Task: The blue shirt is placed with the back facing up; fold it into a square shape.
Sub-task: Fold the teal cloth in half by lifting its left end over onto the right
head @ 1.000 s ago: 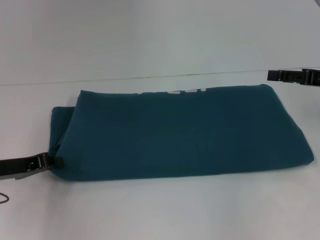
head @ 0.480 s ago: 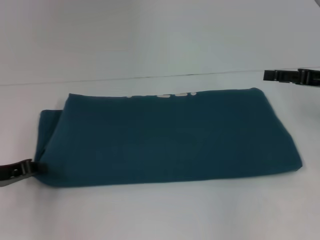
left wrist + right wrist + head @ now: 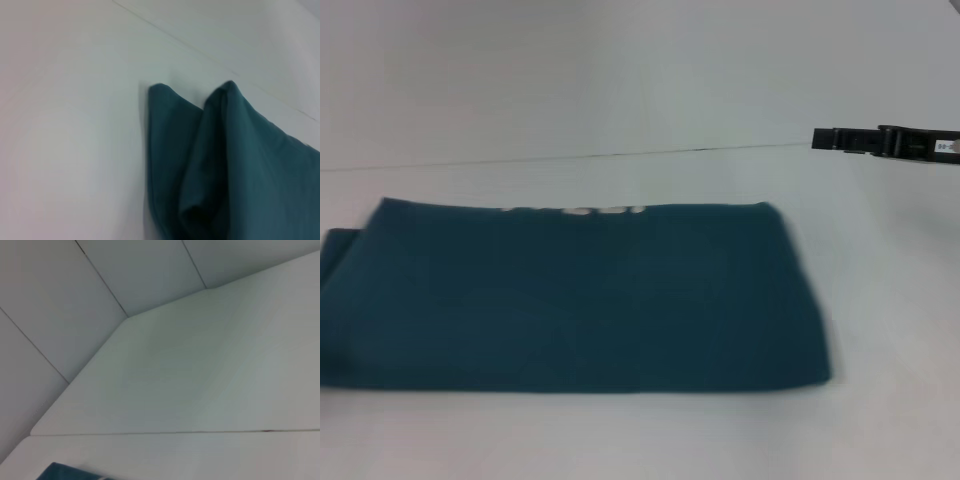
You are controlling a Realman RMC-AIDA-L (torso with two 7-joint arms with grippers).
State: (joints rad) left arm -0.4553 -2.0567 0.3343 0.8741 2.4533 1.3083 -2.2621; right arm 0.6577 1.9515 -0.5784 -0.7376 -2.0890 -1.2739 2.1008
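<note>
i see the blue shirt (image 3: pixel 580 300) lying as a long folded band across the lower left of the head frame. i judge one crosswise fold remains. right gripper (image 3: pixel 850 140) hangs upper right; i cannot tell its grip. left gripper is out of view.

Even, diffuse, cool-toned lighting is seen in all three views, and no glare is found. In the head view, motion blur is shown along the blue shirt (image 3: pixel 580 300), most strongly at its 3 o'clock edge, and the pale lettering at 12 o'clock is smeared. In the left wrist view, soft focus is noted, with deep shadow inside the fold at 6 o'clock.
</note>
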